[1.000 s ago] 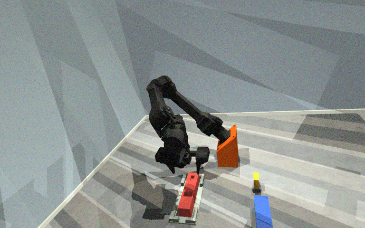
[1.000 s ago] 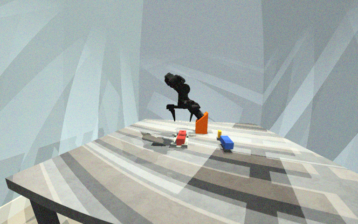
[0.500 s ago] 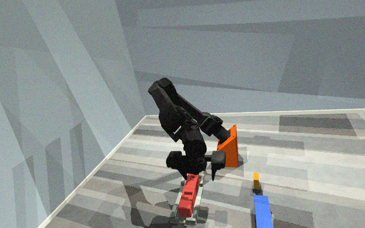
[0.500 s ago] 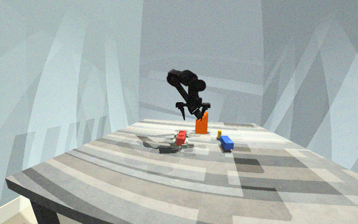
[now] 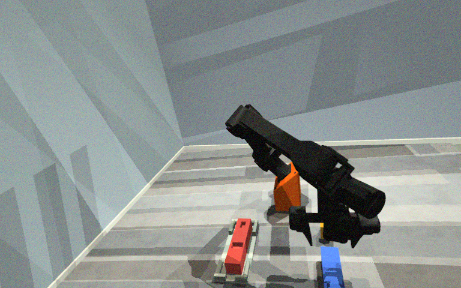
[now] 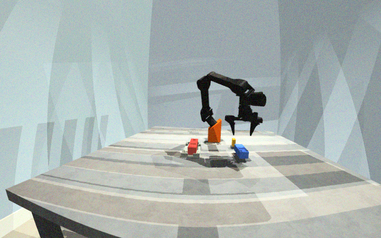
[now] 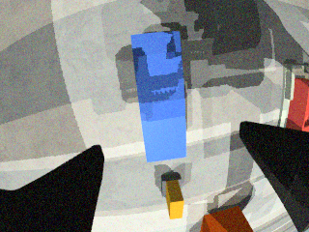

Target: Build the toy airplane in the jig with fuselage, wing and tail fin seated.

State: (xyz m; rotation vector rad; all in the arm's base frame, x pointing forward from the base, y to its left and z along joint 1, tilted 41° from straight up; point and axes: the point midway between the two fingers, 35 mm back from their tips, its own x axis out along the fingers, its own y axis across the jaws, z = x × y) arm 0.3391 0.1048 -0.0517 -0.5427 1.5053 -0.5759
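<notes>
The red fuselage (image 5: 238,255) (image 6: 192,148) (image 7: 300,103) lies lengthwise in the pale cradle (image 5: 219,278) and looks level. Its two top sockets show empty in the top view. The blue wing (image 5: 329,256) (image 6: 241,151) (image 7: 166,140) lies apart on the table, right of the cradle in the top and exterior views. The small yellow tail fin (image 5: 322,230) (image 6: 233,142) (image 7: 175,198) stands upright just beyond the wing's far end. My gripper (image 5: 332,246) (image 6: 242,135) (image 7: 174,141) is open and empty, pointing down above the wing and fin, touching neither. Part of the fin is hidden behind it in the top view.
The orange arm base (image 5: 287,195) (image 6: 214,135) (image 7: 226,222) stands behind the cradle and fin, between them sideways. The table's near left edge (image 6: 50,214) is far from the parts. Shadows fall across the wing and around the cradle.
</notes>
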